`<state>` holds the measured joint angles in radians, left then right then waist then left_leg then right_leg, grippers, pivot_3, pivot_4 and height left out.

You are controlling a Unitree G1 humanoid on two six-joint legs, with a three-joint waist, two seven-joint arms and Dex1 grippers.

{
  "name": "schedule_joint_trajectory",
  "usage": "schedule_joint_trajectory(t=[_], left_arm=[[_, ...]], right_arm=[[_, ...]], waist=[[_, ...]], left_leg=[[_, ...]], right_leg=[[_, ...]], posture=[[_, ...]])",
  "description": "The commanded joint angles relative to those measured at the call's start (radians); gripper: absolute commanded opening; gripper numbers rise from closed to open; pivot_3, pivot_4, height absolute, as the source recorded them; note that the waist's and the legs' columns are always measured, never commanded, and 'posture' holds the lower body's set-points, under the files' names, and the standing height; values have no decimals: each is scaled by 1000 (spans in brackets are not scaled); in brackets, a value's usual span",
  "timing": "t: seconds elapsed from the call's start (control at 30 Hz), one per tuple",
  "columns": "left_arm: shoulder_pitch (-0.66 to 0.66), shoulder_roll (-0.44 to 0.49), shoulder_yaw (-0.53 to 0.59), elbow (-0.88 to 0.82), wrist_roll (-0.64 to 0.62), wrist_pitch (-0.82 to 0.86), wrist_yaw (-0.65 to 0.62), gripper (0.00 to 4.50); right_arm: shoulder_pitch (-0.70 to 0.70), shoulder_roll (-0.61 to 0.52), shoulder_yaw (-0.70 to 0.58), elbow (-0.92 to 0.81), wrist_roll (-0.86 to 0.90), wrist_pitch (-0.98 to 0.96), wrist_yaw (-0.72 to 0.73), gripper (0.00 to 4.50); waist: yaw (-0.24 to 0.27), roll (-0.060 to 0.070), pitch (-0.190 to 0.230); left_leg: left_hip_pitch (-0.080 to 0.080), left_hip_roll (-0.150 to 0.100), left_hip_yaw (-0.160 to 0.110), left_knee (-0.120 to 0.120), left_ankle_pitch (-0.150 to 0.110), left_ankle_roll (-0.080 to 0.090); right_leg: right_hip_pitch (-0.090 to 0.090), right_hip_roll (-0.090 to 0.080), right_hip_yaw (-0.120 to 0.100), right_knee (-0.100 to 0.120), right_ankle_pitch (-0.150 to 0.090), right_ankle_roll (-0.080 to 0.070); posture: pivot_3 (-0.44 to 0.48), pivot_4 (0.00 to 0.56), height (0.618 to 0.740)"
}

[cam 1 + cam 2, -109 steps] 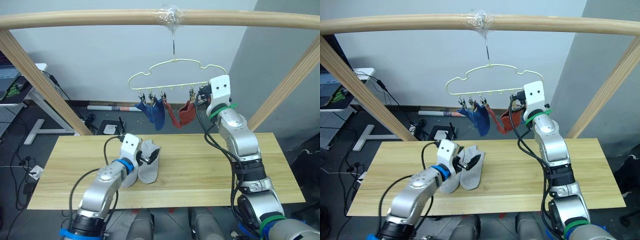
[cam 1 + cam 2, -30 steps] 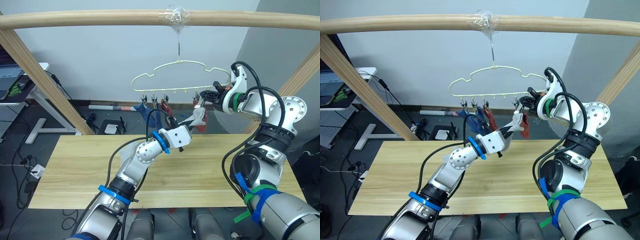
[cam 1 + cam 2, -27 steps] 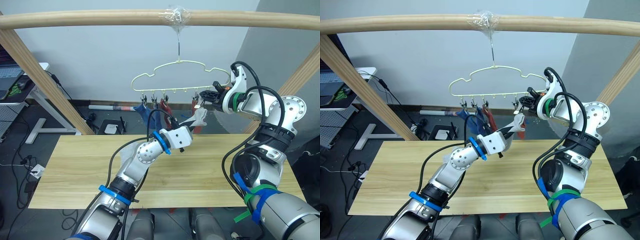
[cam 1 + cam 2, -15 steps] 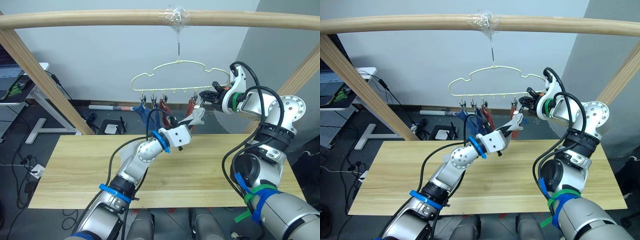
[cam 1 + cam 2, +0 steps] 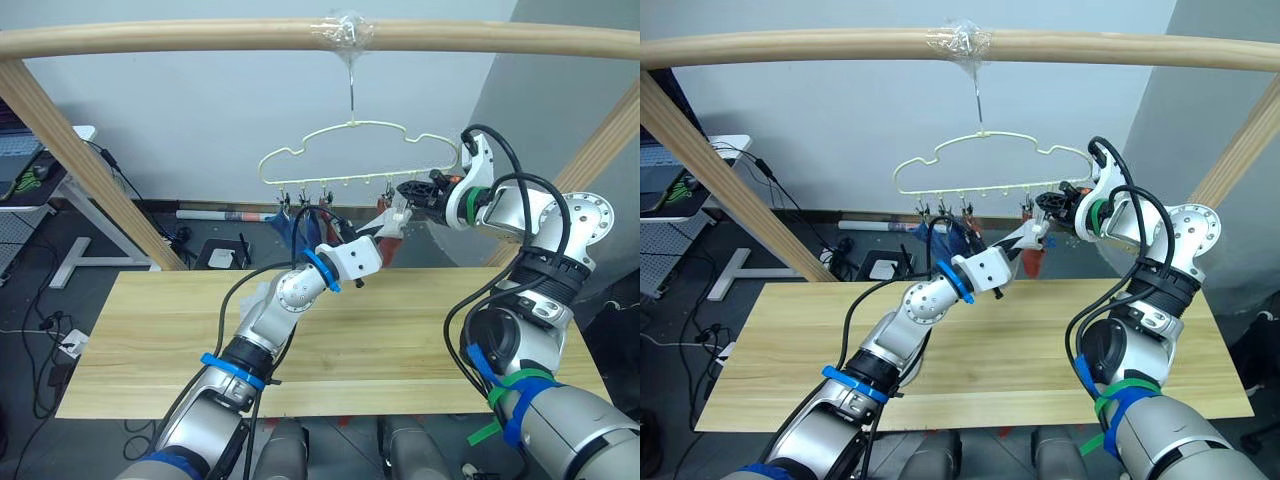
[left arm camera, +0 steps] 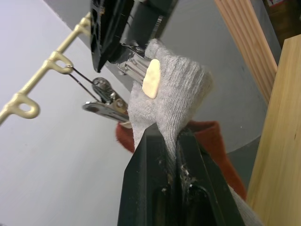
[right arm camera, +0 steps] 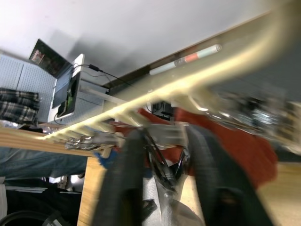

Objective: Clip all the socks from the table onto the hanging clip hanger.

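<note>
The pale-yellow clip hanger [image 5: 350, 150] hangs from the pole, with blue socks [image 5: 291, 222] and rust-red socks [image 5: 1032, 258] clipped to its lower bar. My left gripper [image 5: 378, 226] is shut on a light grey sock [image 6: 174, 89] and holds its edge up against a metal clip [image 6: 106, 96] near the bar's right end. My right gripper [image 5: 412, 188] is at that same end, fingers [image 7: 129, 155] apart on either side of a clip. The table [image 5: 450, 330] lies below.
A thick round wooden pole [image 5: 200, 38] crosses overhead on slanted side posts [image 5: 70, 150]. Behind the table, cables and a white desk leg [image 5: 70, 265] lie on the floor. The red socks hang just behind the grey one.
My left gripper has lifted the grey sock a little higher, up to the clip row. The right gripper has stayed at the hanger's right end.
</note>
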<state>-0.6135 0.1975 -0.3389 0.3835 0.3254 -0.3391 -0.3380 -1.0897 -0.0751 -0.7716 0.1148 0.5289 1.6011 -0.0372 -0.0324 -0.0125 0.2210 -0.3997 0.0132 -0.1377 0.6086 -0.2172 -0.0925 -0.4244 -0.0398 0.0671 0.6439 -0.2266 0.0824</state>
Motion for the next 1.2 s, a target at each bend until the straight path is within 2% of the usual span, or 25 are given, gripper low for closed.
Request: schedule_joint_trajectory(t=[0.03, 0.17, 0.2, 0.33, 0.47, 0.53, 0.67, 0.83, 0.97, 1.03, 1.1, 1.2], left_arm=[[-11, -9, -1, -34, -4, -26, 4, 0], [4, -32, -12, -69, -33, -9, -33, 0], [4, -46, -12, -76, -52, 3, -49, 0], [8, -81, -2, -96, -101, 49, -90, 0], [11, -185, 67, -88, -253, 208, -107, 0], [6, -231, 119, -97, -336, 301, -107, 0], [-16, -264, 164, -93, -405, 392, -119, 0], [-60, -301, 211, -59, -480, 453, -124, 1358], [-50, -289, 218, -63, -490, 484, -127, 2500], [-43, -287, 221, -69, -499, 500, -132, 2898], [-31, -282, 226, -79, -507, 510, -135, 3517], [15, -271, 243, -133, -547, 565, -153, 4335]], right_arm=[[-17, 6, -42, -25, 3, 12, -8, 2772], [-21, 14, -78, -68, 44, 13, 6, 4213], [-14, 17, -85, -98, 77, 13, 21, 4449], [29, 7, -64, -183, 162, 13, 58, 4449], [191, -33, 7, -368, 264, 13, 103, 4449], [227, -27, 5, -414, 278, 13, 90, 4449], [277, -18, -16, -484, 306, 13, 67, 4449], [324, -29, -14, -562, 306, 13, 60, 4500], [402, -86, 99, -610, 279, -49, 92, 4500], [427, -103, 131, -617, 275, -77, 100, 4500], [445, -99, 143, -620, 278, -102, 95, 4500], [542, -159, 300, -654, 192, -252, 119, 4500]], waist=[[-2, 0, 0], [-4, 0, 0], [-4, 0, 0], [-5, 1, 0], [-5, 1, 0], [-13, 1, 0], [-37, 1, 0], [-47, 2, 0], [-52, 2, -1], [-54, 2, -1], [-54, 2, -1], [-54, 2, -1]], left_leg=[[0, 0, 0, 0, 0, 0], [0, 0, 0, 0, 0, 0], [0, 0, 0, 0, 0, 0], [-1, 0, 0, 0, 0, 0], [-1, 0, 0, 0, 0, 0], [-1, 0, 1, 1, 0, 0], [1, 0, 1, 1, 0, 0], [1, 0, 1, 2, 1, 1], [1, 0, 2, 1, 1, 1], [1, 0, 2, 1, 1, 1], [1, 0, 2, 1, 1, 1], [1, 0, 2, 1, 1, 1]], right_leg=[[0, 0, 0, 0, 0, 0], [-1, 0, 0, 1, 0, 0], [-1, 0, 0, 1, 0, 0], [-1, 0, 0, 0, 0, 0], [0, 0, 0, 0, 0, 0], [0, 0, 1, 0, 0, 1], [0, 1, 1, 2, -2, 5], [0, 1, 2, 1, -2, 6], [0, 2, 2, 1, -2, 6], [0, 2, 2, 1, -2, 6], [0, 1, 3, 1, -2, 6], [0, 1, 3, 1, -2, 6]], posture=[[-1, 190, 740], [-1, 185, 740], [-2, 184, 740], [-9, 179, 740], [-30, 175, 740], [-40, 172, 740], [-46, 166, 740], [-62, 158, 740], [-65, 156, 740], [-65, 156, 740], [-64, 167, 740], [-64, 167, 740]])
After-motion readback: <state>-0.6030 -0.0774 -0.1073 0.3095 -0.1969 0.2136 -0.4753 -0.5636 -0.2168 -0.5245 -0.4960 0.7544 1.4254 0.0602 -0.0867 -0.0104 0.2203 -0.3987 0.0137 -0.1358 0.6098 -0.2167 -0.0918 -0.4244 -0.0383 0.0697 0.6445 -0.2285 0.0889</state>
